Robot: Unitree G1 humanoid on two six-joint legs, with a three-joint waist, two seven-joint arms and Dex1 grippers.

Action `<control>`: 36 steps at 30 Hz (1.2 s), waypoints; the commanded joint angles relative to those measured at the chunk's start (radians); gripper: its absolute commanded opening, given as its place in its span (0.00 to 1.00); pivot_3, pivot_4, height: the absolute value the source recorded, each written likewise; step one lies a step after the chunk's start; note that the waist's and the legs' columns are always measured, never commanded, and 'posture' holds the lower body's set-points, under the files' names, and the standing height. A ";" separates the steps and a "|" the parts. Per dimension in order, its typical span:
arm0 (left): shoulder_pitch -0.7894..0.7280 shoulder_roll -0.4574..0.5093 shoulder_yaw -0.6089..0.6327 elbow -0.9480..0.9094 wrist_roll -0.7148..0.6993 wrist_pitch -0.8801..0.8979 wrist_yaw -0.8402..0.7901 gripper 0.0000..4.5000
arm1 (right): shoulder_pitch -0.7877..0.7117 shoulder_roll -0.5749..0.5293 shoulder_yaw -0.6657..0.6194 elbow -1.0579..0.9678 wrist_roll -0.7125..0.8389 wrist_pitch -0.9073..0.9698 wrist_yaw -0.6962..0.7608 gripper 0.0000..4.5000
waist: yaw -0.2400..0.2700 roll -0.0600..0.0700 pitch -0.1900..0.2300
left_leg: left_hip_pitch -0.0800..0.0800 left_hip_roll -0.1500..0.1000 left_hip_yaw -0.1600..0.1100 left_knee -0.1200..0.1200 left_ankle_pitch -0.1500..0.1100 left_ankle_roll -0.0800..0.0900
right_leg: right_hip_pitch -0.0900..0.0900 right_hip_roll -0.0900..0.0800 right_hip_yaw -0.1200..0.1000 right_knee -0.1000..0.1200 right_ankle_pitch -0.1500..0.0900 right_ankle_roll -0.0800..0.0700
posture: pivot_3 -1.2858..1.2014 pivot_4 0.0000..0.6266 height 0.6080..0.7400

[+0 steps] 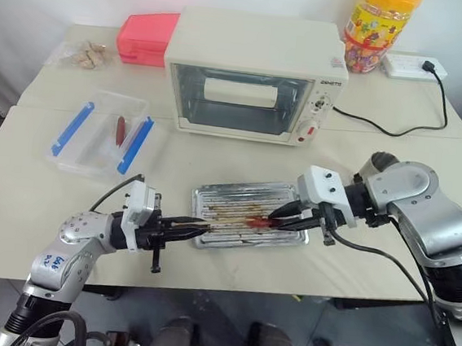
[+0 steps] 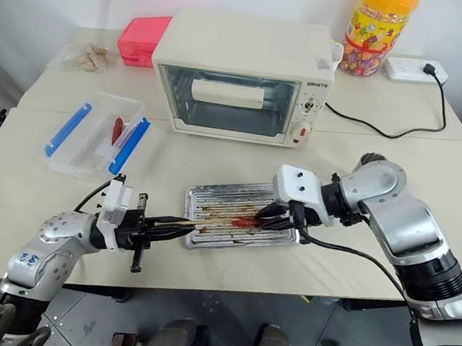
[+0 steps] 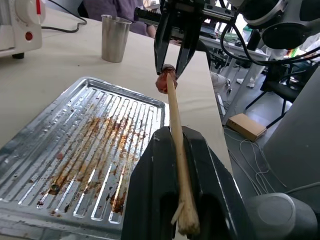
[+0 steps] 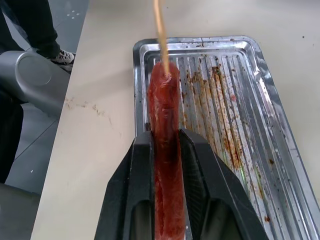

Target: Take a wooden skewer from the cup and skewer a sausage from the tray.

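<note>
Over 1 tray (image 1: 290, 197), left pincer (image 1: 195, 229) pinching 1 wooden skewer (image 3: 176, 135), right pincer (image 1: 279, 219) pinching 1 sausage (image 4: 165, 145)

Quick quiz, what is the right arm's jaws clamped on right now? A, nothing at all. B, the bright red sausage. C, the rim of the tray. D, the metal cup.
B: in the right wrist view the right gripper is shut on the sausage, with the wooden skewer from the left gripper meeting its end.

Wooden skewer (image 3: 175, 125), clamped in left jaws, meets the sausage (image 3: 165, 80) above tray (image 3: 30, 145).
</note>
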 commanded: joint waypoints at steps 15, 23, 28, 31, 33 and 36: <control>0.034 0.040 0.050 -0.013 -0.014 0.002 -0.012 0.00 | -0.003 -0.035 -0.032 0.029 -0.008 -0.037 0.025 0.16 | 0.000 0.000 0.000 | 0.000 0.000 0.000 0.000 0.000 0.000 | 0.000 0.000 0.000 0.000 0.000 0.000 | 0.52 0.24 1.00; 0.022 0.016 0.032 -0.014 -0.007 0.003 -0.003 0.00 | 0.000 -0.029 -0.028 0.012 0.000 -0.030 0.026 0.16 | 0.000 0.000 0.000 | 0.000 0.000 0.000 0.000 0.000 0.000 | 0.000 0.000 0.000 0.000 0.000 0.000 | 0.52 0.24 1.00; 0.016 0.007 0.023 -0.012 -0.005 0.002 -0.002 0.00 | -0.002 -0.021 -0.024 -0.002 0.006 -0.020 0.024 0.16 | 0.000 0.000 0.000 | 0.000 0.000 0.000 0.000 0.000 0.000 | 0.000 0.000 0.000 0.000 0.000 0.000 | 0.52 0.24 1.00; 0.013 0.002 0.017 -0.012 -0.004 0.004 0.000 0.00 | -0.004 -0.015 -0.020 -0.005 0.007 -0.017 0.022 0.16 | 0.000 0.000 0.000 | 0.000 0.000 0.000 0.000 0.000 0.000 | 0.000 0.000 0.000 0.000 0.000 0.000 | 0.52 0.24 1.00; 0.013 0.003 0.015 -0.013 -0.005 0.005 0.001 0.00 | -0.005 -0.012 -0.019 -0.006 0.006 -0.016 0.021 0.16 | -0.001 0.000 0.000 | 0.000 0.000 0.000 0.000 0.000 0.000 | 0.000 0.000 0.000 0.000 0.000 0.000 | 0.52 0.24 1.00; 0.011 0.001 0.011 -0.011 -0.004 0.003 0.001 0.00 | -0.011 -0.003 -0.015 -0.005 0.005 -0.015 0.021 0.16 | 0.000 0.000 0.000 | 0.000 0.000 0.000 0.000 0.000 0.000 | 0.000 0.000 0.000 0.000 0.000 0.000 | 0.52 0.24 1.00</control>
